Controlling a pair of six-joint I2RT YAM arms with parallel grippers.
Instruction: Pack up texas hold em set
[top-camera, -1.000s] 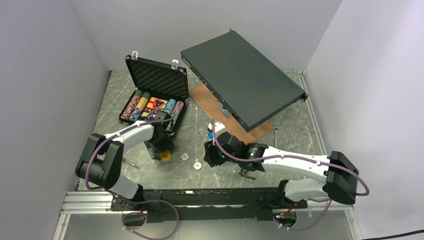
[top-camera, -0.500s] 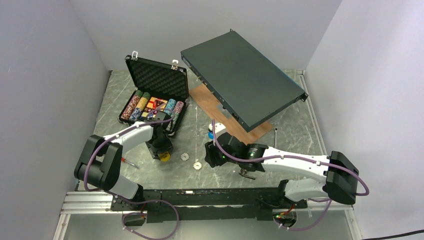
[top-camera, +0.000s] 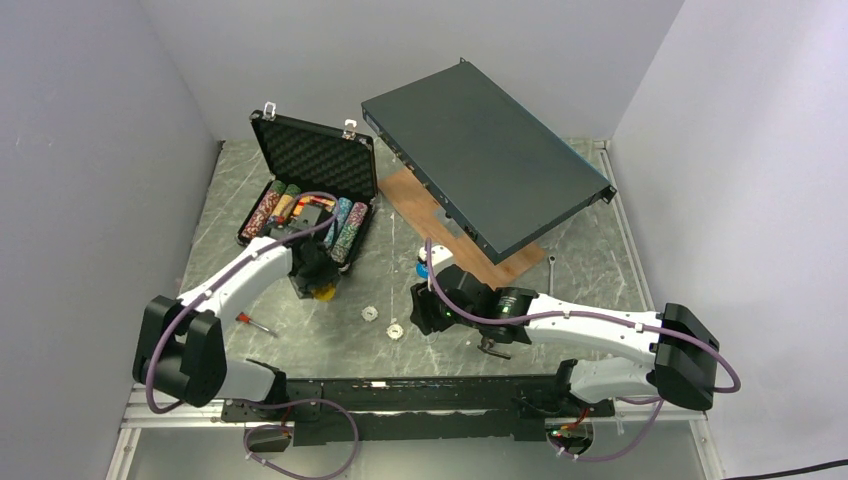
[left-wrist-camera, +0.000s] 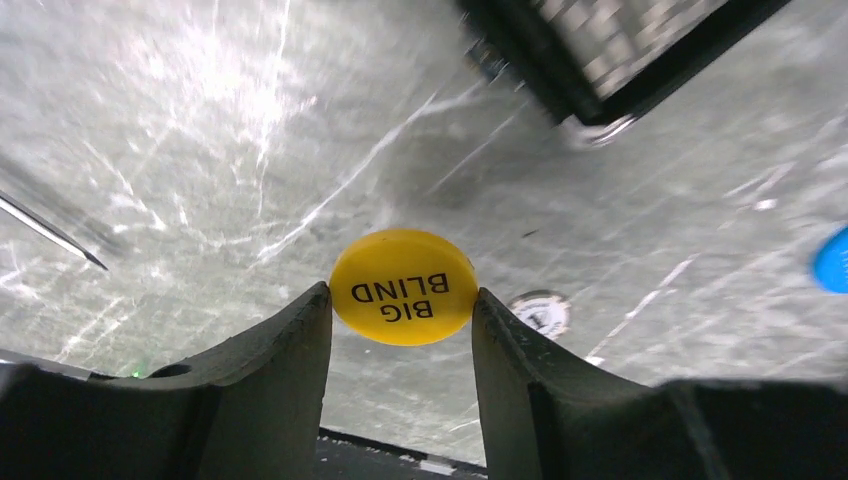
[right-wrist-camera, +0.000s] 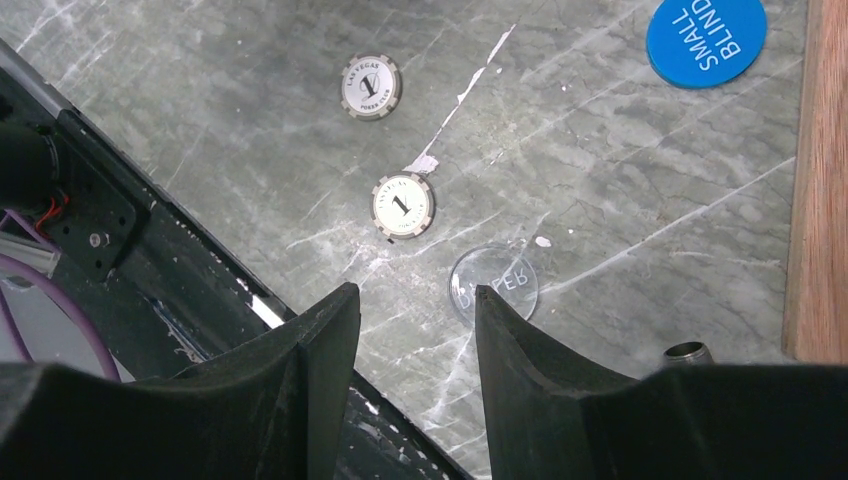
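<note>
The texas hold em set's black case (top-camera: 262, 132) lies open at the back left, its grey foam lid upright and rows of chips (top-camera: 347, 225) inside. My left gripper (left-wrist-camera: 400, 300) is shut on the yellow "BIG BLIND" disc (left-wrist-camera: 403, 286), held by its edges just in front of the case (left-wrist-camera: 600, 60); from above, the disc (top-camera: 322, 293) shows under that gripper (top-camera: 316, 283). My right gripper (right-wrist-camera: 415, 300) hangs open and empty over the table. Below it lie a clear dealer disc (right-wrist-camera: 495, 283), two white chips (right-wrist-camera: 402, 206) (right-wrist-camera: 371, 87) and a blue "SMALL BLIND" disc (right-wrist-camera: 706, 35).
A large dark-grey metal box (top-camera: 485, 165) leans over a wooden board (top-camera: 480, 262) at the back right. A red-handled screwdriver (top-camera: 250, 322) lies by the left arm, a dark L-shaped socket wrench by the right arm, a small wrench (top-camera: 548, 268) beyond the board. The black base rail (top-camera: 400, 392) runs along the near edge.
My left gripper has closed on the yellow disc and carried it away from the near edge toward the open case. The right arm has stayed put.
</note>
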